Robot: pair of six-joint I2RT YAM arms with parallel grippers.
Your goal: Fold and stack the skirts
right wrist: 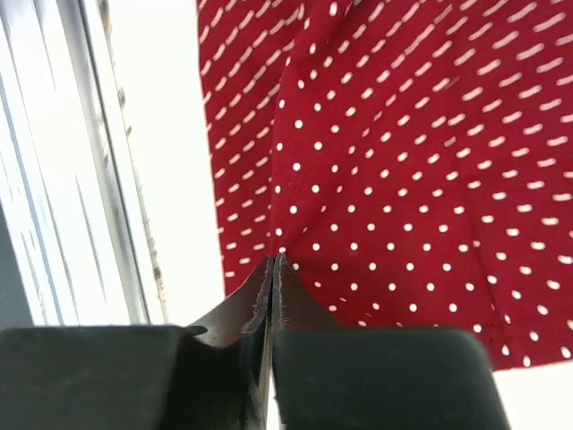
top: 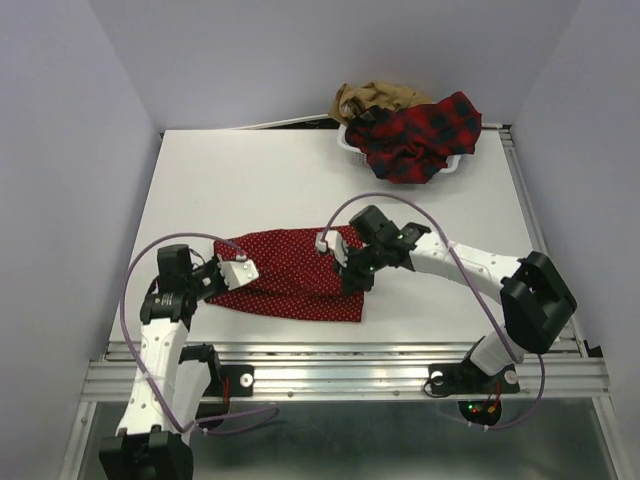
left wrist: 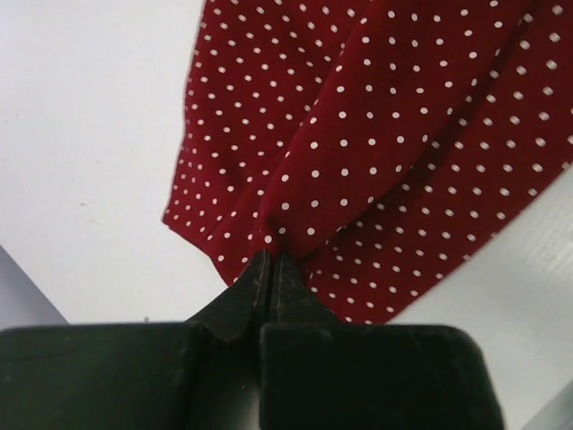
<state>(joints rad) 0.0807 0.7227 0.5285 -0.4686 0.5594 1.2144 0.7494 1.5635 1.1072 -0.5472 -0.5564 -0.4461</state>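
- Jaws on my left arm point(top: 160, 335) are pressed shut on a fold of the red dotted skirt point(left wrist: 403, 134). In the left wrist view the cloth rises as a ridge straight out of the closed tips.
- Right jaws, on my right arm point(top: 470, 265), are closed just as tightly on a tuck of the same skirt. (The dots farther from the tips smear into streaks in the right wrist view.)
- The dotted skirt lies spread on the white counter point(top: 250, 180), well apart from the white mesh basket point(top: 349, 143), on the side of the basket toward my bases.
- My left jaws pinch the end of that skirt farthest from the basket, and my right jaws pinch the end nearest it.
- Between the two grips the cloth is rumpled rather than flat, with folds fanning away from each pinch.
- The red-and-black plaid skirt point(top: 420, 135) is heaped in the basket and spills over the rim toward the counter.
- The tan-brown skirt point(top: 375, 97) is bunched at the far side of the basket, touching the plaid one. (I cannot tell whether it sits wholly inside.)
- A metal rail point(right wrist: 54, 161) shows in the right wrist view, running along the counter on the side of the dotted skirt away from the basket.
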